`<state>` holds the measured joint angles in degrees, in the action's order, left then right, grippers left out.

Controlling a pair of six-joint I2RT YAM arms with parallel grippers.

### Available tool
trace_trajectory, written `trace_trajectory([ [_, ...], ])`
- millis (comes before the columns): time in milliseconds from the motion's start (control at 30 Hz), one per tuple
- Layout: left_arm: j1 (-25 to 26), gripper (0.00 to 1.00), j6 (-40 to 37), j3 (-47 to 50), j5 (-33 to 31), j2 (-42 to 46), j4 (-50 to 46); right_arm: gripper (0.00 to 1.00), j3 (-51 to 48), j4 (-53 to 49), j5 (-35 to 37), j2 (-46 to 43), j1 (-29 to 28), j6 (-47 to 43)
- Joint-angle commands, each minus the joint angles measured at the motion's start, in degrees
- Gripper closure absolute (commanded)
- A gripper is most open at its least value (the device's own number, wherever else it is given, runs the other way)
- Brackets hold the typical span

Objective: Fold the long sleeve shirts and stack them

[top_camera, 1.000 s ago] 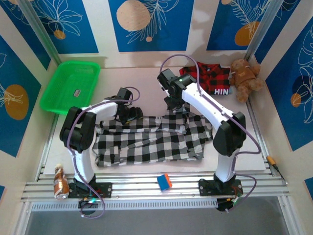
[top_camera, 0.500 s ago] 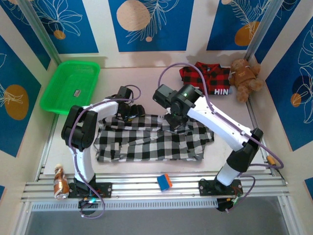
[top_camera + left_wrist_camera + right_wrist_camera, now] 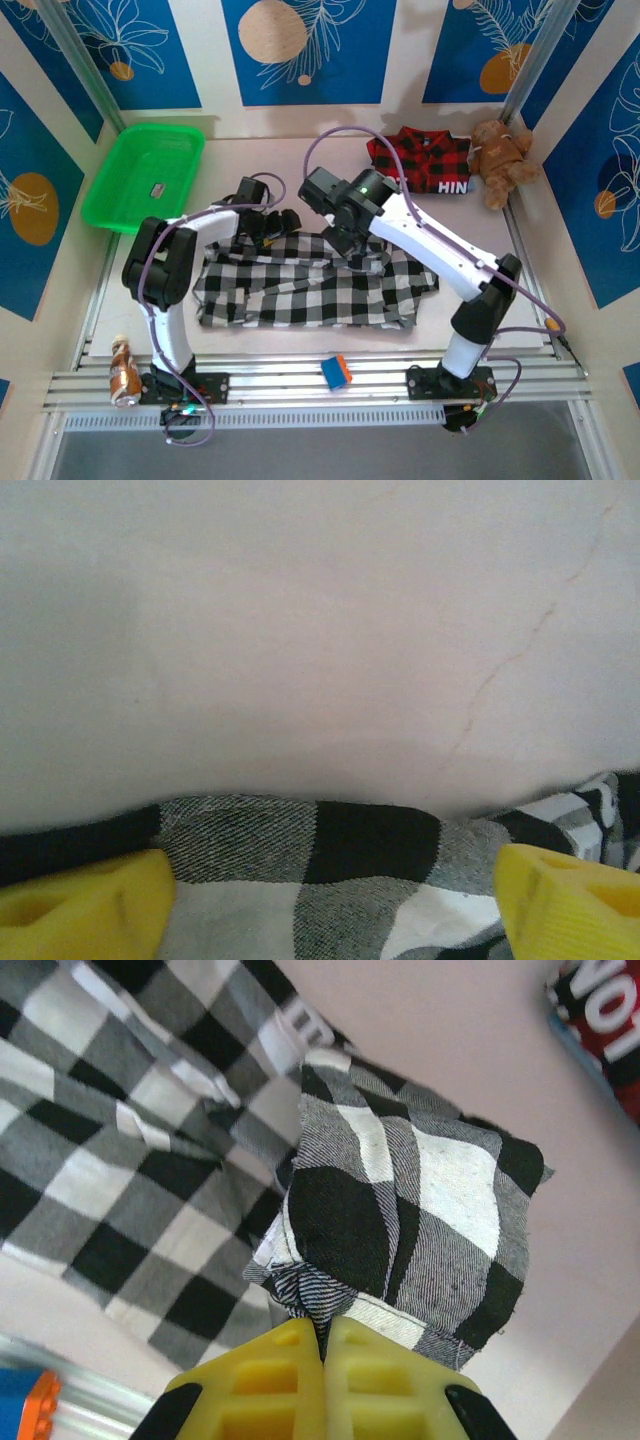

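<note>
Pinching a bunched fold of the black-and-white checked shirt (image 3: 400, 1210), the right gripper (image 3: 325, 1345) is holding it with jaws pressed together. The left gripper (image 3: 330, 905) is sitting spread over the shirt's far hem. The shirt is lying between the arms, with the red-and-black plaid shirt (image 3: 425, 160) apart at far right. Best bet: carry the fold across leftward and let go, left backing off the hem.

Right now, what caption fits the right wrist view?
Right end effector pinching a bunched fold of the checked shirt.
</note>
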<state>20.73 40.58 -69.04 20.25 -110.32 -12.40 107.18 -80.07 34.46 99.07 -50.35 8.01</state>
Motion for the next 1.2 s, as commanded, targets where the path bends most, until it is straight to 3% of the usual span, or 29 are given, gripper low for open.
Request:
trace_trajectory([
  [0,-0.85,0.10,4.08,2.46,2.44,1.70,-1.72,1.00,3.16,7.36,-1.47,3.13,1.25,-6.67],
  [200,-3.79,0.09,9.74,4.70,2.57,8.23,-2.77,1.00,5.21,14.13,-6.38,6.63,1.52,-11.45],
  [467,-6.84,0.07,10.91,6.07,-2.95,19.33,-10.04,1.00,6.18,19.64,-12.62,7.65,0.78,-14.63],
  [867,-10.50,0.05,8.25,4.40,-10.29,30.07,-18.19,0.96,3.67,27.78,-28.41,7.10,0.59,-17.96],
  [1167,-11.00,0.05,5.33,3.97,-12.03,32.28,-21.44,0.92,2.12,29.98,-37.41,11.98,1.79,-16.46],
])
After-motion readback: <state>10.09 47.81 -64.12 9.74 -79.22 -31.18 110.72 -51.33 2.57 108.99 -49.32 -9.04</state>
